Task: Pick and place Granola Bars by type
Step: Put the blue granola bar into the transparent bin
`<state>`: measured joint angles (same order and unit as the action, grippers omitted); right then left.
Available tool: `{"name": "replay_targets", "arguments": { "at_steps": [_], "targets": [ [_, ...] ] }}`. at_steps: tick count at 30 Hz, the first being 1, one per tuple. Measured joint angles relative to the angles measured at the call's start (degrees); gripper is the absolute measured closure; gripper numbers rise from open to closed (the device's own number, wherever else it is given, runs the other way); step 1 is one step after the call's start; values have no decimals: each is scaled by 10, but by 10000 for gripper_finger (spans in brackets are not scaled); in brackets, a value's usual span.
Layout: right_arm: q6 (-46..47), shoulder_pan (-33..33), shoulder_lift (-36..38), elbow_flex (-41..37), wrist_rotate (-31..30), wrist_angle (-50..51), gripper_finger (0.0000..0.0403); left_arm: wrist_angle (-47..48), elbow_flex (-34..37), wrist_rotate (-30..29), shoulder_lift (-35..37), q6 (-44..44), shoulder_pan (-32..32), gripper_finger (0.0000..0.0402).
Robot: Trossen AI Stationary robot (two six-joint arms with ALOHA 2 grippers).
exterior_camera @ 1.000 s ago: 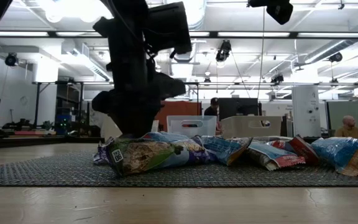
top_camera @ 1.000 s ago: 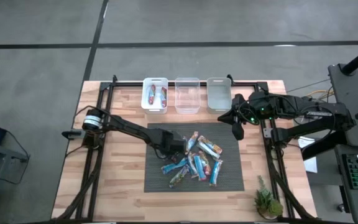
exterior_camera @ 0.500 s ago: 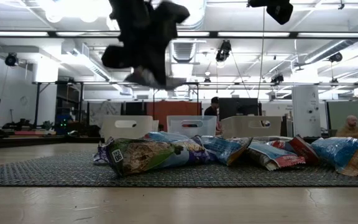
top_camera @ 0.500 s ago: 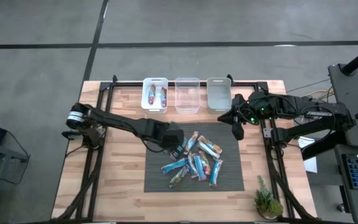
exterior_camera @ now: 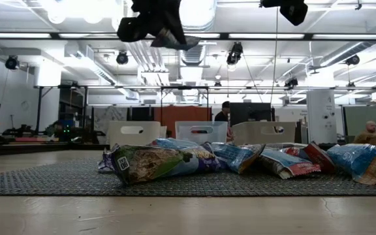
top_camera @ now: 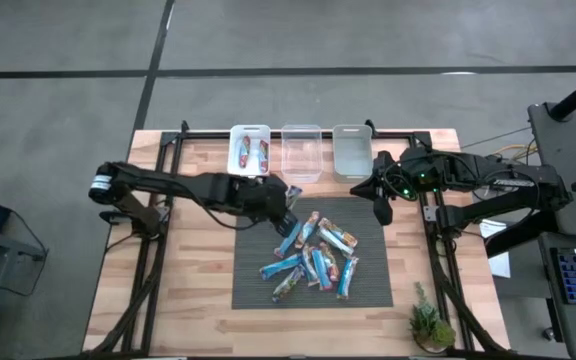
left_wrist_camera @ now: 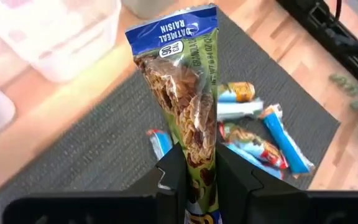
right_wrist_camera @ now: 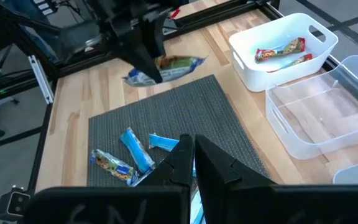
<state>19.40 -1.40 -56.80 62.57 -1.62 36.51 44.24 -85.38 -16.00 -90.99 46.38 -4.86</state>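
Granola Bars: one is in the air, two are sorted, most still wait.

Up off the table, the left gripper (left_wrist_camera: 194, 180) pinches an oatmeal raisin bar (left_wrist_camera: 182, 93) tight, over the gray mat's (top_camera: 253, 290) edge nearest the white bin (top_camera: 249, 152). That bin already has two red bars (top_camera: 252, 152); the two clear bins (top_camera: 302, 153) beside it look bare. The pile of bars (top_camera: 315, 258) lies in the middle of the mat, so I think the sorting has only begun. The right gripper (right_wrist_camera: 191, 155) is shut, holds nothing, and waits off the mat's far side.
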Motion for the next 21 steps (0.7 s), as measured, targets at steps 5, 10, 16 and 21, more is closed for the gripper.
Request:
{"name": "replay_targets", "arguments": {
  "at_steps": [5,10,16,21],
  "targets": [
    [4,0,0,0,0,0,394,-30,-9,0,2,-32,19,355],
    [9,0,0,0,0,0,394,-48,-12,0,2,-57,57,355],
    [12,0,0,0,0,0,394,-70,-12,13,2,-74,119,355],
    [12,0,0,0,0,0,394,-111,-15,42,2,-94,174,355]
  ]
}}
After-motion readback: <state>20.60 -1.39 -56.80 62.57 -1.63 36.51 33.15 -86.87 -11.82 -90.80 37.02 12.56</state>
